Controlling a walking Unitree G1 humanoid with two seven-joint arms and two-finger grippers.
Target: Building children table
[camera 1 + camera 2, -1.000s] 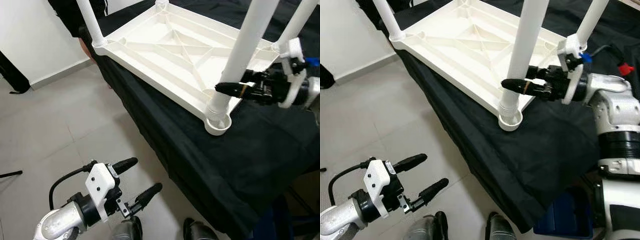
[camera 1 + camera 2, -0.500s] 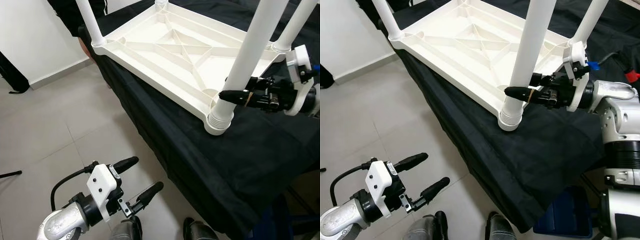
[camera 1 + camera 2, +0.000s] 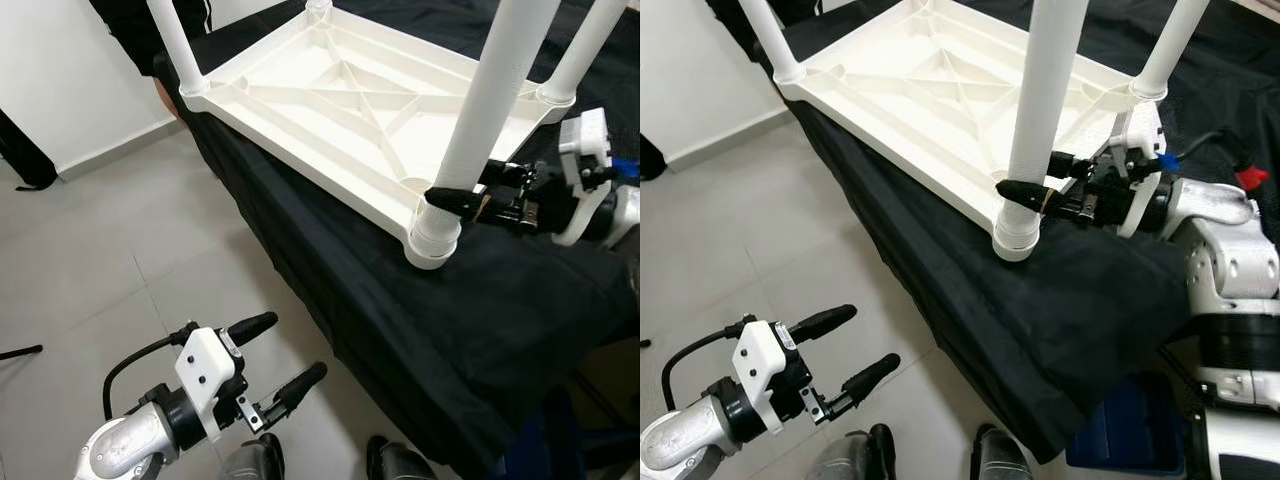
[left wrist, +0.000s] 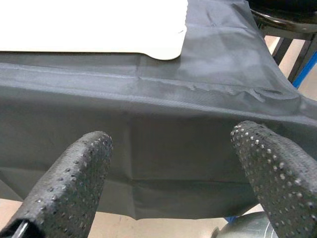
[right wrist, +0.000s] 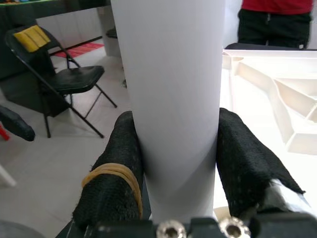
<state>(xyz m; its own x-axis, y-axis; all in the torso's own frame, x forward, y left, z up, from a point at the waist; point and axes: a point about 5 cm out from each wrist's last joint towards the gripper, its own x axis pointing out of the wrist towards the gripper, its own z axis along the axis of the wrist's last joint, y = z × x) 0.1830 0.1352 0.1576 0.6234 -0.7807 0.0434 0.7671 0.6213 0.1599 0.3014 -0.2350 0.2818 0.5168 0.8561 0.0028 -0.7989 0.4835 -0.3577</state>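
Right gripper [image 3: 1025,190] is clamped around the near table leg [image 3: 487,110], low down, just above the ribbed collar where the leg enters its corner socket [image 3: 433,245]. In the right wrist view, the 2 black fingers [image 5: 118,173] are pressed against opposite sides of the white tube, and a tan rubber band [image 5: 110,174] is seen wound around 1 of them. The right arm [image 3: 1225,245] is extended from the right side of the scene, across the black cloth [image 3: 400,320].

The white plastic children's table [image 3: 340,100] is laid upside down on the cloth-covered surface, its ribbed underside turned up. 3 further legs are stood in the other corners: 1 at the far left [image 3: 175,45], 1 at the far side [image 3: 320,8] and 1 at the right [image 3: 585,45]. The corner gripped is placed at the near edge of the cloth.

Left gripper [image 3: 280,365] is held low at the near left, above the tiled floor [image 3: 110,260], with its fingers spread apart and nothing between them. In the left wrist view, the hanging black cloth [image 4: 168,148] and a corner of the white tabletop [image 4: 148,29] are faced.

A black folding chair [image 5: 74,82] and a person in a red top [image 5: 277,15] are made out in the right wrist view.
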